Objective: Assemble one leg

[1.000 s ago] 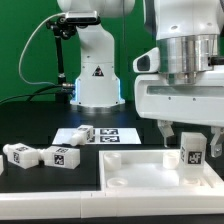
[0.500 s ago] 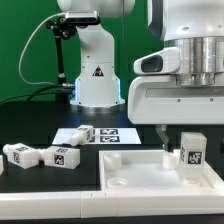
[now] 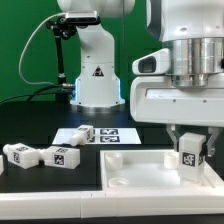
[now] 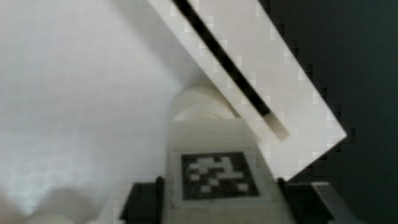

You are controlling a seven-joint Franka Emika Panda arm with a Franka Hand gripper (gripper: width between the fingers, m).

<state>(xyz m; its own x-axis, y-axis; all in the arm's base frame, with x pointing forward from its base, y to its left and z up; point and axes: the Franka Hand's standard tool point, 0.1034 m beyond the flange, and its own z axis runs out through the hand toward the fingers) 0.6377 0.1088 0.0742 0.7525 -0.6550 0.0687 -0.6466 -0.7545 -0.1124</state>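
Observation:
My gripper is shut on a leg, a small white block with a black-and-white tag, held upright at the exterior view's right. Its lower end is at the large flat white square piece with a raised rim, near that piece's front right corner. In the wrist view the leg points at the white piece's surface beside its rim. The dark fingers of the gripper press on both sides of the leg. I cannot tell whether the leg's end touches the piece.
Three more tagged legs lie on the black table at the exterior view's left: two in front and one on the marker board. A white robot base stands behind, with a black cable.
The gripper has turned over the white piece's front right corner and closed on the leg. The loose legs have not moved.

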